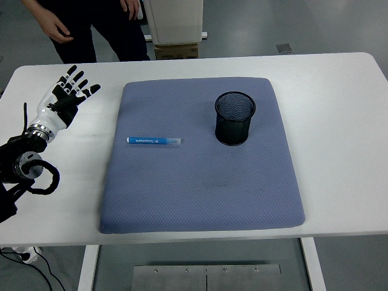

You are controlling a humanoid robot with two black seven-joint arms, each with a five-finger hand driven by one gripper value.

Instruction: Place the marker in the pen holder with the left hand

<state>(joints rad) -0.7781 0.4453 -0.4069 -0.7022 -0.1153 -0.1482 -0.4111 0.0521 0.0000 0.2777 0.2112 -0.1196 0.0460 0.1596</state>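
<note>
A blue marker point(154, 140) with a clear cap lies flat on the left half of the grey-blue mat point(200, 200), pointing left to right. A black mesh pen holder point(234, 117) stands upright on the mat's right half, a short way right of the marker. My left hand point(68, 94) hovers over the white table left of the mat, fingers spread and holding nothing, well clear of the marker. The right arm does not show.
A person in dark clothes point(79, 24) stands beyond the table's far left edge, hands hanging free. A white cabinet point(176, 21) stands behind the table. Bare white table point(339, 121) surrounds the mat.
</note>
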